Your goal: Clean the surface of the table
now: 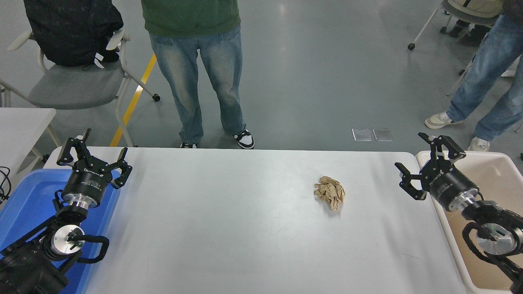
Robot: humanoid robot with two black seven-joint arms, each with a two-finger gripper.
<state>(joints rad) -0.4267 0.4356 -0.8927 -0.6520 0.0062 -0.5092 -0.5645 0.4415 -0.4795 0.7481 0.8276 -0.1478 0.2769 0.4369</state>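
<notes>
The table surface is a wide white top with rounded corners. A crumpled ball of brown paper lies on it, right of centre. My right gripper hangs open over the table's right edge, roughly a hand's width to the right of the paper and not touching it. Nothing is between its fingers. The left gripper is parked open at the far left, above the blue bin's edge, also holding nothing.
A blue bin stands at the table's left end and a beige bin at its right end. A person in jeans stands at the far side. A chair and a smaller white table are at the left.
</notes>
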